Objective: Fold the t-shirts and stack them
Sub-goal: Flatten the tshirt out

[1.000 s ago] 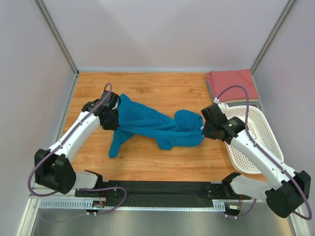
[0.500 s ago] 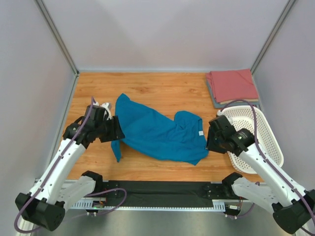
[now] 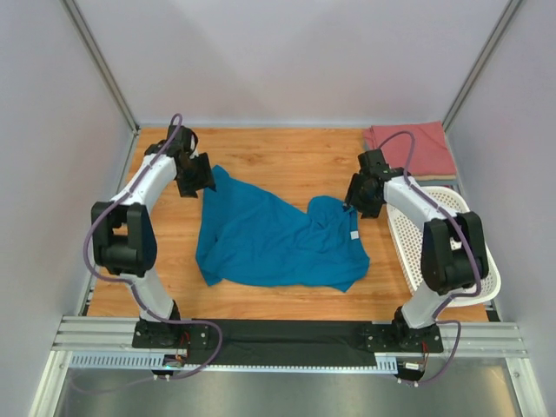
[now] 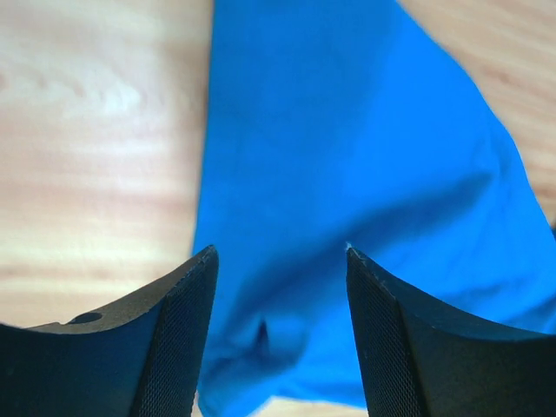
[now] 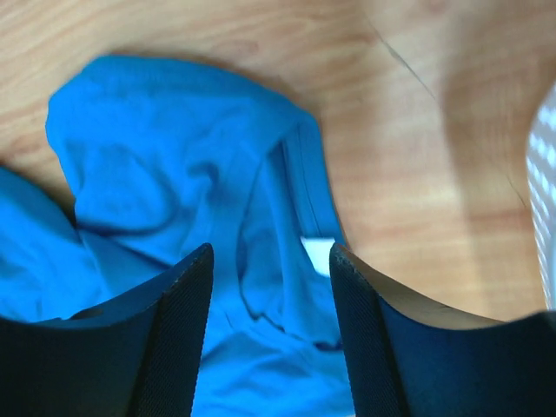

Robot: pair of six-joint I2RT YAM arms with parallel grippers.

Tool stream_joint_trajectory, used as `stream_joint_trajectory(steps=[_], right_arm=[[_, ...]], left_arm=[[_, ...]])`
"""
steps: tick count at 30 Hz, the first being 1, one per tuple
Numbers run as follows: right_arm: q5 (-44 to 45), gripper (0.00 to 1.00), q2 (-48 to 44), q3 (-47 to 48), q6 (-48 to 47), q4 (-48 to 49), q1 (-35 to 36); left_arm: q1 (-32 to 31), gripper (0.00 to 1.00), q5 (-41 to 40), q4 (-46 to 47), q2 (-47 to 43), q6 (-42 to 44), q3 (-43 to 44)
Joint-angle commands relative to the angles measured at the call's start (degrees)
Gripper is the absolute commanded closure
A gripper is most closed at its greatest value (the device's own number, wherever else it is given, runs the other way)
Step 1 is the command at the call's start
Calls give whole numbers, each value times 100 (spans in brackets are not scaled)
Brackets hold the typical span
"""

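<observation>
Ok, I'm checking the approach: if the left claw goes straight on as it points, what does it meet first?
Probably the teal-blue shirt: in the left wrist view its cloth fills the gap of the open left claw, though depth is unclear.

The left pincer and right pincer have released the teal-blue t-shirt and swung farther out.

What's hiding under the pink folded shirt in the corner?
Under the salmon-red folded cloth t-shirt, only thin beige and grey-blue cloth edges peek out on its near side. The rest of those layers is covered, so their shape cannot be seen.
</observation>
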Motion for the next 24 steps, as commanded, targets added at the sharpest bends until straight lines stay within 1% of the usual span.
stream_joint_trajectory(steps=[1,2,5,7,10,12,14,16,17,18,19,20,21,22,24], right_arm=[[-362,41,392,519,-326,706,-18],[-371,41,585,659,-579,689,-26],[-415,40,1384,1326,-906,505,-26],[-424,40,1676,1530,-1021,348,-35],[-345,39,1931,1645,-1188,293,-44],[-424,39,2106,1671,-1363,355,-44],[-616,39,2274,1724,-1469,338,-62],[-757,40,2458,1785,-1610,320,-79],[-854,41,2485,1794,-1654,303,-88],[-881,49,2512,1803,-1689,302,-79],[-898,61,2503,1829,-1750,302,-97],[-838,73,2468,1873,-1777,285,-88],[-767,92,2433,1935,-1777,163,-88],[-680,100,2389,2040,-1777,49,-97],[-486,100,2100,2391,-1786,-223,-97]], left_arm=[[77,32,-228,271,785,572,642],[112,32,-263,167,1007,600,965],[182,32,-421,-140,1798,679,1607],[200,32,-501,-229,2211,723,1838],[209,31,-484,-177,2545,881,2119],[209,32,-168,-212,2818,1021,2286],[209,33,-114,-308,2951,1048,2471],[209,39,-106,-283,3048,1057,2480],[209,55,-27,-239,3066,1057,2472],[209,68,34,-238,3092,1066,2489],[209,81,87,-265,3153,1048,2576],[209,91,131,-369,3188,1013,2664],[209,100,132,-457,3241,943,2769],[209,100,114,-702,3233,882,3031],[209,100,-104,-862,2989,646,3218]])
